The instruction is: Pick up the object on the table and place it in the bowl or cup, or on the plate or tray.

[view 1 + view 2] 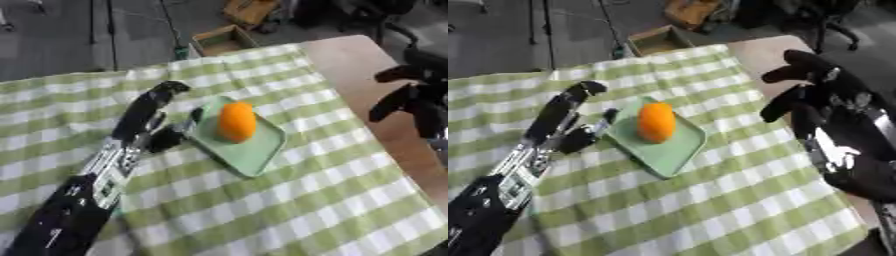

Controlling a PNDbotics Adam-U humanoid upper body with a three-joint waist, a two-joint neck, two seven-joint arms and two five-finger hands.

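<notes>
I see the orange, oval fruit-like object lying on the pale green, rectangular tray with rounded corners, toward the tray's far end. The tray sits near the middle of the surface, which is covered with a green and white checked cloth; a bare brown strip of the surface shows along its right edge.

My left hand, black with silver joints, reaches in from the near left corner and lies just beside the tray's left rim. Its fingers are curved, their tips bent over toward the right, holding nothing, and its thumb points at the tray and seems to touch the rim, though I cannot be sure of contact.

My right hand hangs over the right edge of the surface, well apart from the tray. Its fingers are loosely spread and relaxed, with nothing between them.

Beyond the far edge, a brown open cardboard box stands on the grey floor
</notes>
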